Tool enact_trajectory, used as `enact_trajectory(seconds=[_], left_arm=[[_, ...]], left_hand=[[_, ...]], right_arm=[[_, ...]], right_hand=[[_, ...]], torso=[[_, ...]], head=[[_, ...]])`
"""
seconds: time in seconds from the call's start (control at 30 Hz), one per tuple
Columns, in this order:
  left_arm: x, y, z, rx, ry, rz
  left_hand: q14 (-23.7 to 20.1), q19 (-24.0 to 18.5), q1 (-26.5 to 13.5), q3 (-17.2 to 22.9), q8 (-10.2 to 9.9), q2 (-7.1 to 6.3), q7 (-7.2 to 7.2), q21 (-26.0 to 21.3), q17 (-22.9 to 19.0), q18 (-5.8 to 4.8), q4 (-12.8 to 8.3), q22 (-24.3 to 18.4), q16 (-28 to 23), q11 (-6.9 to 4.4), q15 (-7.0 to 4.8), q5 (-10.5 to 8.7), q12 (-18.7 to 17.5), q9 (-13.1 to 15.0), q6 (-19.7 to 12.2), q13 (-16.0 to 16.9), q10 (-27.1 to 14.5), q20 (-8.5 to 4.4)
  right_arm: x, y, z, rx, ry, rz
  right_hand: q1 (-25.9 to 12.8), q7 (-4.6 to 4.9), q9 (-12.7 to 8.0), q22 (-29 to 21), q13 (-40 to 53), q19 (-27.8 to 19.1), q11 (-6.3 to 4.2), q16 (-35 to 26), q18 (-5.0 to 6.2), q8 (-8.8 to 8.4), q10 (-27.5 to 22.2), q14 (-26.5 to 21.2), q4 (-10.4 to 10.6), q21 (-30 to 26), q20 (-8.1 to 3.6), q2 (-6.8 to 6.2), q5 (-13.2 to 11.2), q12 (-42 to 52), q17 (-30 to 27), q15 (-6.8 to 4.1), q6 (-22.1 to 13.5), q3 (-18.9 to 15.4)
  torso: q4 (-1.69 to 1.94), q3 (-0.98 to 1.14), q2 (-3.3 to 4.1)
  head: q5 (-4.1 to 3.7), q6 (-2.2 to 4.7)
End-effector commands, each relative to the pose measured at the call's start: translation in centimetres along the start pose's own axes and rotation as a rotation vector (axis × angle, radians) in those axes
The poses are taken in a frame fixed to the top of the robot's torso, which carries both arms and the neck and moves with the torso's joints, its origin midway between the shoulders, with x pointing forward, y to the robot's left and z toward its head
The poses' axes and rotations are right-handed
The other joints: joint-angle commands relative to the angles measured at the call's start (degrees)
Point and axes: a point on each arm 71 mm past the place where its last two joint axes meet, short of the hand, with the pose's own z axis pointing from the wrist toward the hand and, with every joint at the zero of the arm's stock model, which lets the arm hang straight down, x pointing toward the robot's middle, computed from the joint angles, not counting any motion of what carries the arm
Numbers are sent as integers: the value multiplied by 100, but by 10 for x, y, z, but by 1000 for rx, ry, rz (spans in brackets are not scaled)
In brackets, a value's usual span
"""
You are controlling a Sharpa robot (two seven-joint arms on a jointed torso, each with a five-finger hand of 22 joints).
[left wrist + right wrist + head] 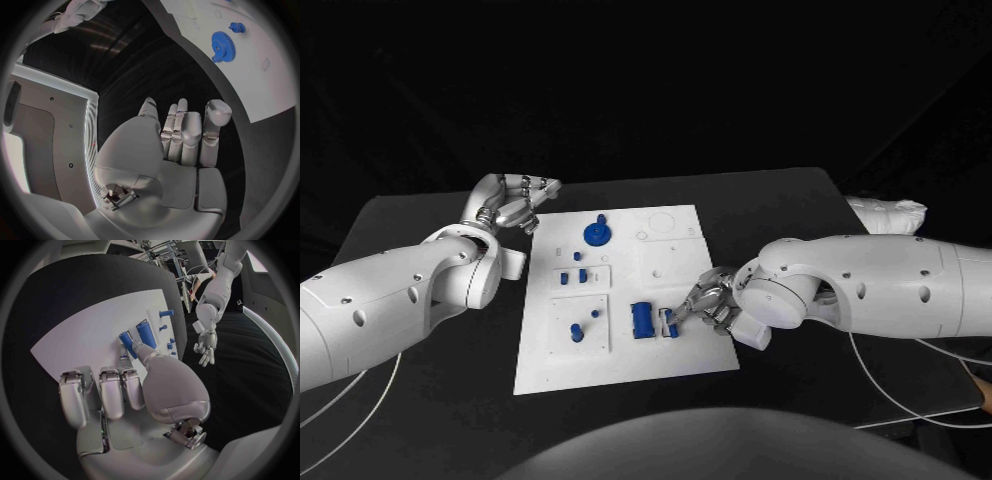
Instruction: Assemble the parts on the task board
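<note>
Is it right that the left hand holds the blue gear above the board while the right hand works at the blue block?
Not quite. The blue gear lies on the task board; the left hand beside it holds nothing, as the left wrist view shows. The right hand is indeed at the blue block.

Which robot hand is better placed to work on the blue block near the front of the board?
Probably the right robot hand: its fingertips sit right beside the blue block on the task board. The left robot hand hovers off the board's far left corner, holding nothing.
</note>
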Motion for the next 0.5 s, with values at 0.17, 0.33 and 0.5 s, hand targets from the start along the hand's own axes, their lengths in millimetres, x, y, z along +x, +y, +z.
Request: enact_trajectory(seconds=[0.17, 0.33, 0.5], left_arm=[[2, -2, 1, 8, 17, -6], [2, -2, 1, 8, 17, -6], [2, -1, 1, 7, 16, -5]], left_hand=[[-34, -38, 18, -39, 26, 49, -24, -35, -8, -33, 5, 306, -20, -21, 3, 21, 20, 7, -10, 9, 41, -14], [-34, -38, 18, -39, 26, 49, -24, -35, -8, -33, 5, 306, -20, -21, 3, 21, 20, 7, -10, 9, 41, -14], [-34, -38, 18, -39, 26, 49, -24, -35, -8, -33, 5, 306, -20, -21, 3, 21, 20, 7, -10, 9, 41, -14]], right_arm=[[3, 3, 1, -25, 4, -10], [3, 4, 1, -23, 6, -11], [4, 4, 2, -19, 9, -14]], right_hand=[[19, -19, 26, 1508, 1505, 612, -49, 23, -38, 55, 600, 607, 13, 26, -50, -16, -56, 16, 1510, -45, -39, -74], [15, -19, 31, 1508, 1505, 612, -49, 23, -38, 61, 600, 607, 19, 26, -51, -16, -62, 16, 1510, -46, -41, -83], [19, -20, 35, 1508, 1505, 612, -50, 23, -38, 64, 600, 607, 18, 26, -52, -17, -64, 16, 1510, -46, -52, -90]], torso=[[0, -4, 0], [4, -2, -1], [4, -1, 0]], head=[[-6, 0], [-8, 0], [-5, 0]])
